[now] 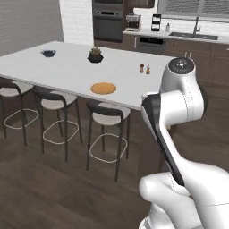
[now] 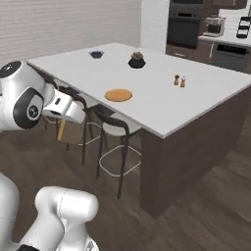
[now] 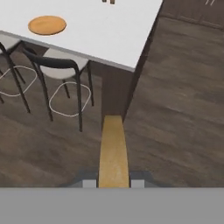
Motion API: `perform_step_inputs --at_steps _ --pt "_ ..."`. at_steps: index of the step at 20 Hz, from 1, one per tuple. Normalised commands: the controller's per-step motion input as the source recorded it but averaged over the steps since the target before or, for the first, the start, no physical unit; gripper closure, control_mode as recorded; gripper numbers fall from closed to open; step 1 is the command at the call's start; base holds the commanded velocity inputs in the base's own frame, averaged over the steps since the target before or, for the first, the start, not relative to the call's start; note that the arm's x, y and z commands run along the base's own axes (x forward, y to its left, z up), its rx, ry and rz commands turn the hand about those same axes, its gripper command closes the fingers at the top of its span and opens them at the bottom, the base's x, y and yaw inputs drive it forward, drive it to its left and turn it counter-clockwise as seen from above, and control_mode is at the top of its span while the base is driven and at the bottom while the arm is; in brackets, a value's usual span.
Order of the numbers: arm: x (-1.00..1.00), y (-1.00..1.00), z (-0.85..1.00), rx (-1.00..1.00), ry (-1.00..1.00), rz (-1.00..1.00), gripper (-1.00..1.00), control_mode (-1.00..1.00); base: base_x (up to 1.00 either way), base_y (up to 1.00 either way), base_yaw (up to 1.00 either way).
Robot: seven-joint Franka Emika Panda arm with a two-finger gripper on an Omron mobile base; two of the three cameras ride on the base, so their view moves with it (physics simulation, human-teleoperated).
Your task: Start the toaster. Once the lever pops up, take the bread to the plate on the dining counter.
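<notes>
Between the pincer's point(image 3: 113, 183) closed fingertips sits the bread point(image 3: 113, 153), gripped edge-on, slice pointing away over dark wood floor. Ahead and up-left of the pincer in the hand view: dining counter point(image 3: 100, 35), white, with the plate point(image 3: 47, 25) lying bare near its edge. Dark chairs point(image 3: 65, 65) stand below, between pincer and plate. Right base view: bread point(image 2: 62, 130) hangs beneath the hand.

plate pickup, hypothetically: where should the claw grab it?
Probably the rim on the side nearest the stools, coming down from above with one finger inside and one outside. The plate lies flat on the counter with only a slight raised edge, so a sideways approach has nothing to pinch.
</notes>
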Motion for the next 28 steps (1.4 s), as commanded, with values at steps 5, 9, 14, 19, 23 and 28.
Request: perform_step_inputs --at_steps 5,9,14,19,23,28 --pt "0.0 0.0 0.0 0.0 0.0 0.0 1.0 1.0 0.34 1.0 -0.58" --pt "0.0 0.0 0.0 0.0 0.0 0.0 1.0 1.0 0.27 1.0 -0.53" --pt "0.0 0.0 0.0 0.0 0.0 0.0 1.0 1.0 0.25 1.0 -0.52" --pt "0.0 0.0 0.0 0.0 0.0 0.0 1.0 1.0 0.29 1.0 -0.44" --pt "0.0 0.0 0.0 0.0 0.0 0.0 1.0 1.0 0.67 1.0 -0.33" --pt "0.0 0.0 0.0 0.0 0.0 0.0 1.0 1.0 0.91 0.67 -0.08"
